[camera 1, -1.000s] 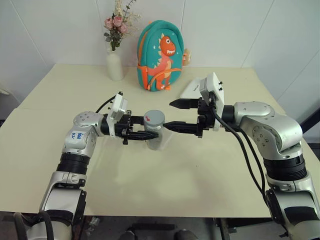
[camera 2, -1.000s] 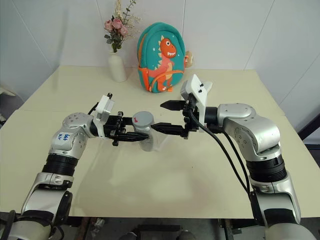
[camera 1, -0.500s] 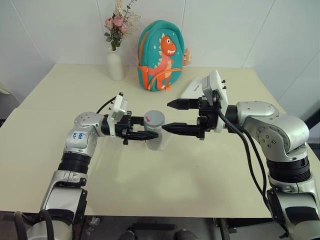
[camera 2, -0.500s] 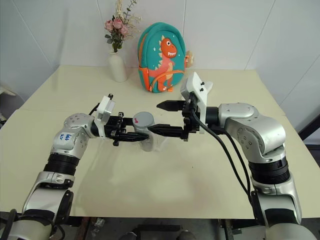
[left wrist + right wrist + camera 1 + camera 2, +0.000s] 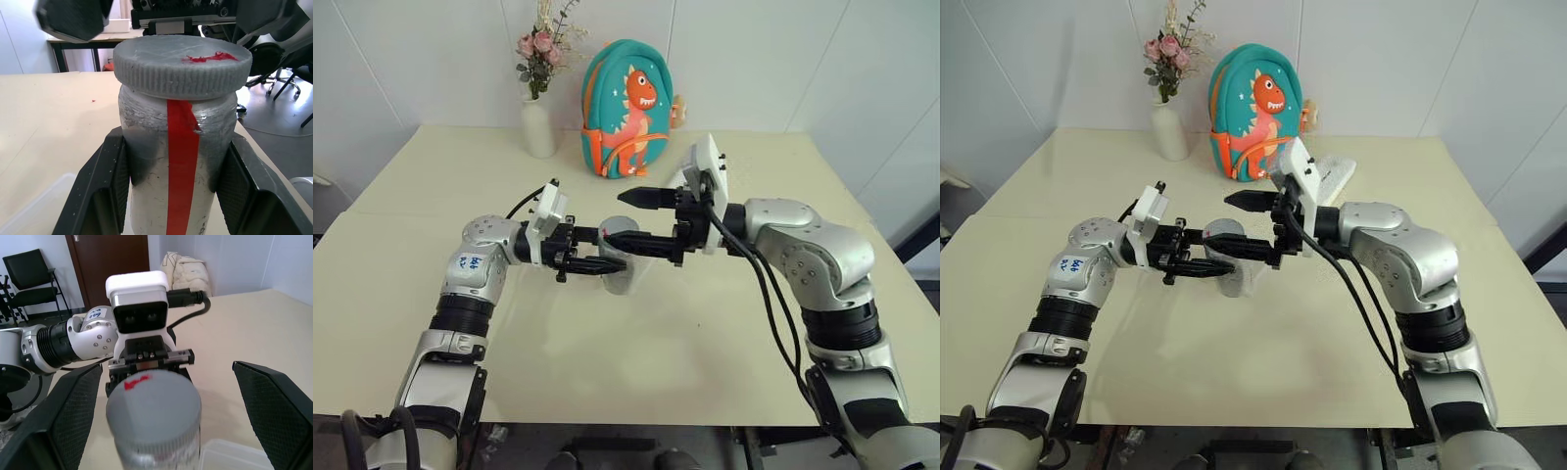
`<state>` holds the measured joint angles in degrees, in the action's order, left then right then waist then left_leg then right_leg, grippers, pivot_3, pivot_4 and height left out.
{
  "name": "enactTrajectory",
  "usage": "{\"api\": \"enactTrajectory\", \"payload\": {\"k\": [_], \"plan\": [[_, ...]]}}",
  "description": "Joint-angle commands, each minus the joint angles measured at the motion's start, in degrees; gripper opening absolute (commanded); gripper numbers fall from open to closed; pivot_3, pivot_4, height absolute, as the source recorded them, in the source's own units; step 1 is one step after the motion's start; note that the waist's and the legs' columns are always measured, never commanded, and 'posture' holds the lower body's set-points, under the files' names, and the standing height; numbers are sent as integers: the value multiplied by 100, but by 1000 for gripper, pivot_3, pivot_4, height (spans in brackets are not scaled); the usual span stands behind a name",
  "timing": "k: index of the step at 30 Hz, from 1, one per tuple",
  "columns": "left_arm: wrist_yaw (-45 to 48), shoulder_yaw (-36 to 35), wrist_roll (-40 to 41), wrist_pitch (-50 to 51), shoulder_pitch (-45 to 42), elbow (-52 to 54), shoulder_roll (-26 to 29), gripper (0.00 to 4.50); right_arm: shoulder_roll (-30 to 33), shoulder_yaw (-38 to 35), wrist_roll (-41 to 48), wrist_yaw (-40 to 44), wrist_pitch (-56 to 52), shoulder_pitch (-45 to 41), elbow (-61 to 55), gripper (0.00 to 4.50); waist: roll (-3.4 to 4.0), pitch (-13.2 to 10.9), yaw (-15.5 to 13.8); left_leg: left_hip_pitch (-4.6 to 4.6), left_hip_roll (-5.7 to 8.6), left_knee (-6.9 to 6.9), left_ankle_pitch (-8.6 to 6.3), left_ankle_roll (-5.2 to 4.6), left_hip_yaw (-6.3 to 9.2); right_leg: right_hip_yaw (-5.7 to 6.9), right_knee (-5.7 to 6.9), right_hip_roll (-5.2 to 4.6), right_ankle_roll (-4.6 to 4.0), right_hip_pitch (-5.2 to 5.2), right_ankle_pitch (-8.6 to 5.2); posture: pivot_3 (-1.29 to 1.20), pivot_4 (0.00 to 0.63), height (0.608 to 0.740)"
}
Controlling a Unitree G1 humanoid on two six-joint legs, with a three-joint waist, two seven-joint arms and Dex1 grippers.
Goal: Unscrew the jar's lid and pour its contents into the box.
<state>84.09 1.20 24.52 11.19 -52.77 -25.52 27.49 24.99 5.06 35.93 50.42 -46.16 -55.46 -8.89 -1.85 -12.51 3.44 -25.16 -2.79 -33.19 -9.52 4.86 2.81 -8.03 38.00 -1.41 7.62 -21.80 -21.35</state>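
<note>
The jar, clear with a red strip down its side, is upright a little above the table, and my left gripper is shut on its body from the left. Its grey ribbed lid has a red mark on top. My right gripper reaches in from the right and is open. In the right wrist view its fingers stand wide on either side of the lid without touching it. A corner of the clear box lies on the table just below the jar. The contents are hidden.
At the back of the cream table stand a white vase of flowers and a teal dinosaur backpack. A white oblong case lies behind my right arm. The table's front edge runs close below both arms.
My right gripper has moved left, still open, so its fingers now flank the lid. The left gripper and the jar have stayed in place.
</note>
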Motion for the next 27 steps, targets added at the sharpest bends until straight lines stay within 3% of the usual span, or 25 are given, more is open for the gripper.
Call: {"api": "enactTrajectory", "payload": {"k": [1,27], "plan": [[18,-14,2,-69,-140,160,1,2005,-95,53,-57,21,165,-128,-34,4475,0,0,-7,0,0,-1,0,0,0,0,0,0,0,0,0,0,150,740],[2,-23,16,-58,-125,201,-14,2005,-320,271,-461,75,405,-109,272,4475,0,0,-4,-1,0,-1,0,0,0,0,0,-1,0,0,0,0,150,740]]}}
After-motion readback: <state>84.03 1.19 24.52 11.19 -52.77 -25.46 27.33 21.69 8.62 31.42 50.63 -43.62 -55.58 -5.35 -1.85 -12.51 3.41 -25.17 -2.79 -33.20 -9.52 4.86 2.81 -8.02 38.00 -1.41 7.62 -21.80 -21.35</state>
